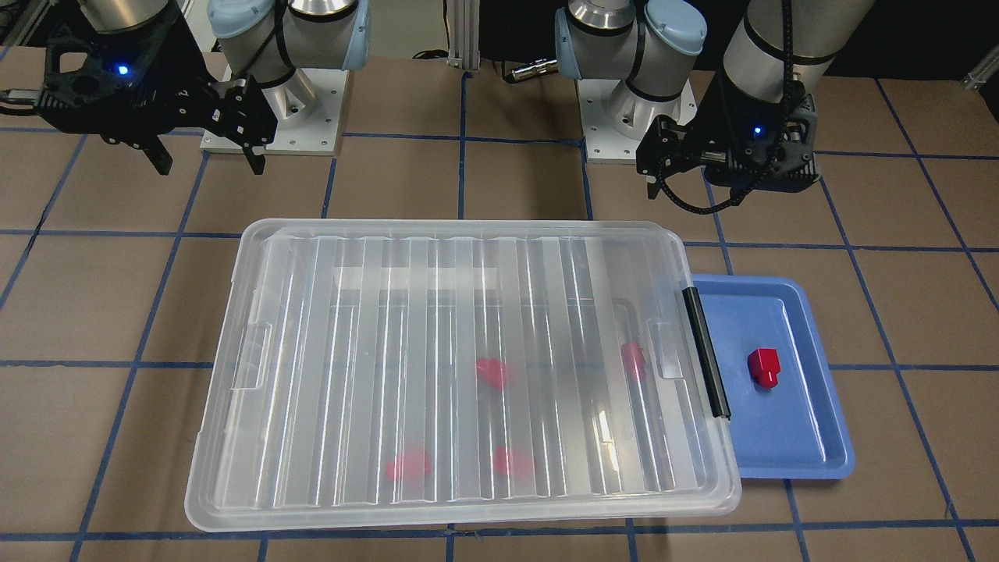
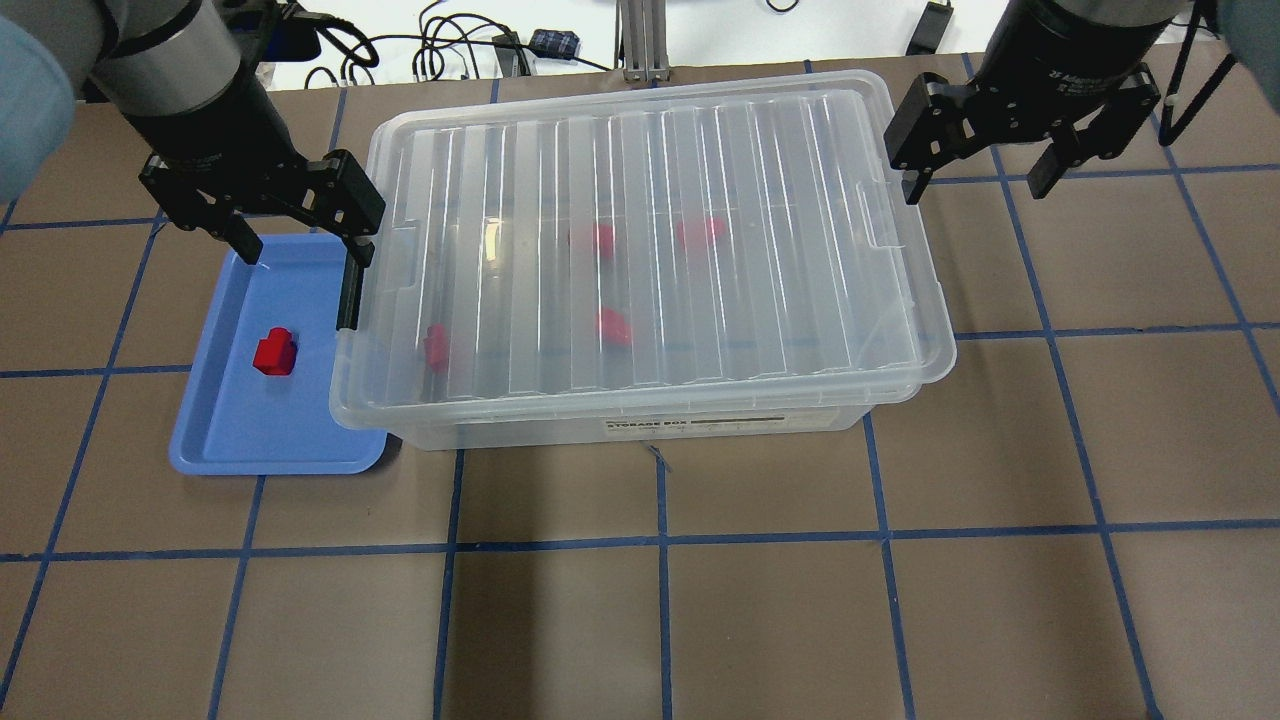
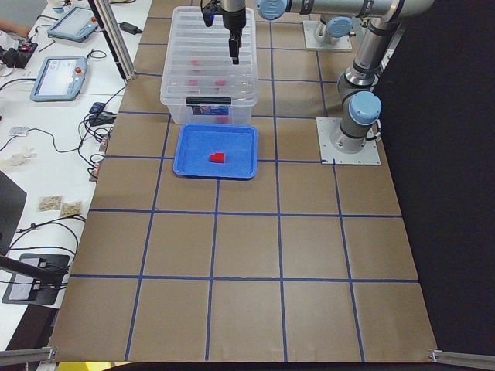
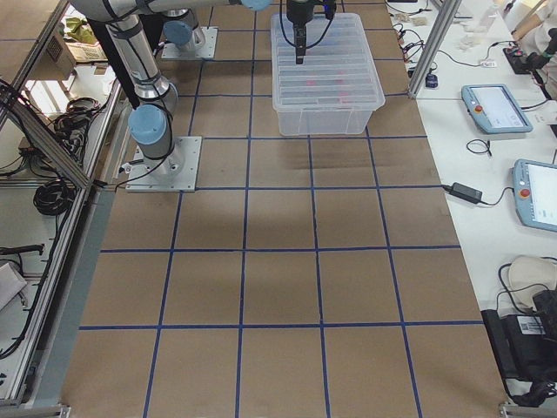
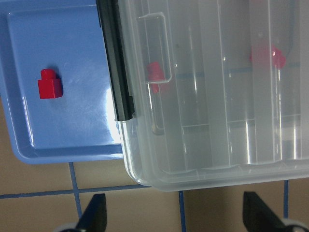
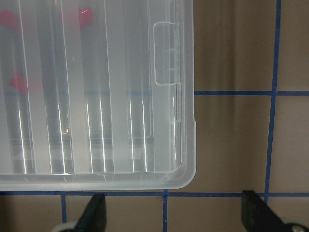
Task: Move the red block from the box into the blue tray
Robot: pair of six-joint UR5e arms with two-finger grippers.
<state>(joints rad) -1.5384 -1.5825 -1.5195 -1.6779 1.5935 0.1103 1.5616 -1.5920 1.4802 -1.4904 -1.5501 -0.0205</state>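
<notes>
One red block (image 2: 274, 352) lies in the blue tray (image 2: 230, 430), also seen in the front view (image 1: 763, 367) and left wrist view (image 5: 49, 85). The tray touches the box's latched end. The clear box (image 2: 750, 250) has its ribbed lid on and its black bar latch (image 2: 348, 295) against the tray side. Several red blocks (image 2: 603, 240) show blurred through the lid. My left gripper (image 2: 300, 235) is open and empty, raised over the tray's far edge and the latch. My right gripper (image 2: 980, 175) is open and empty, raised beyond the box's other end.
The brown table carries a blue tape grid (image 2: 660, 540). The two arm bases (image 1: 273, 109) stand behind the box. Side benches hold tablets (image 4: 496, 109) and cables (image 2: 440, 50) beyond the table edges.
</notes>
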